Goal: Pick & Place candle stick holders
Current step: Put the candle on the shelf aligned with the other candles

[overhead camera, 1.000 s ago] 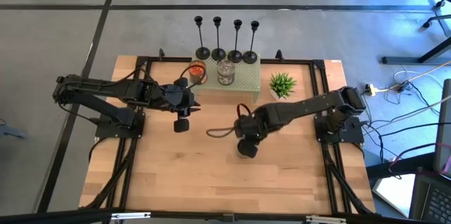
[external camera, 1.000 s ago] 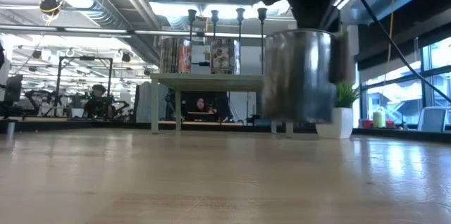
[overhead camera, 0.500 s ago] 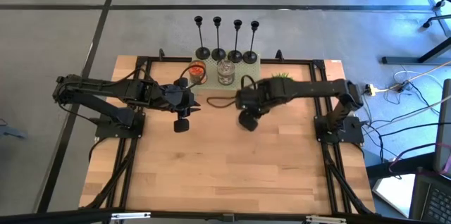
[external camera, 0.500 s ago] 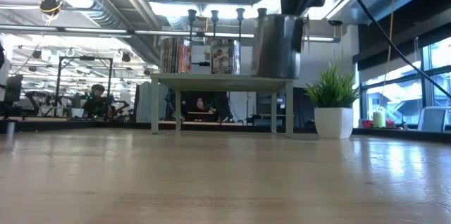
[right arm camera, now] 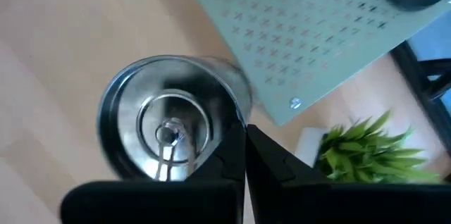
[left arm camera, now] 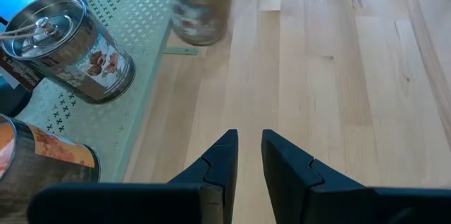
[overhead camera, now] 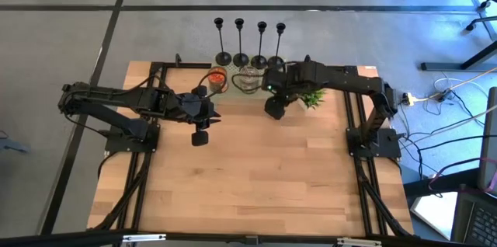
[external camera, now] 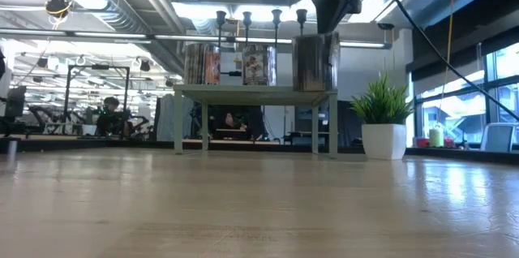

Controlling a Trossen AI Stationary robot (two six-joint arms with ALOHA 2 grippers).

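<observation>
Here the right gripper (overhead camera: pixel 273 108) hangs over the far middle of the desk (overhead camera: pixel 248 177), by the right front corner of the pale green perforated stand (right arm camera: pixel 310 34), and its fingers (right arm camera: pixel 243 157) are clenched on the rim of a metal jar (right arm camera: pixel 173 129) that it carries. In the right wrist view this jar is seen from above with a wick inside, but its outline is blurred, so I cannot tell if it touches the stand or hangs over it; in the low view it seems to hang just over the stand's right end (external camera: pixel 315 62). The left gripper (overhead camera: pixel 200 129) waits over the desk in front of the stand's left part, with its fingers (left arm camera: pixel 224 157) released, a narrow gap between them and nothing inside. The four candle stick holders (overhead camera: pixel 249 43) stand upright in a row along the far edge of the stand; in the low view only their upper stems and small cups (external camera: pixel 259 19) show over the jars, and the bases are hidden. Two more jars stand on the stand, an orange one (overhead camera: pixel 217 79) at the left and a silver one (overhead camera: pixel 248 80) beside it. The small green plant (overhead camera: pixel 312 97) in a white pot is just right of the stand, partly covered by the right arm in the high view.
</observation>
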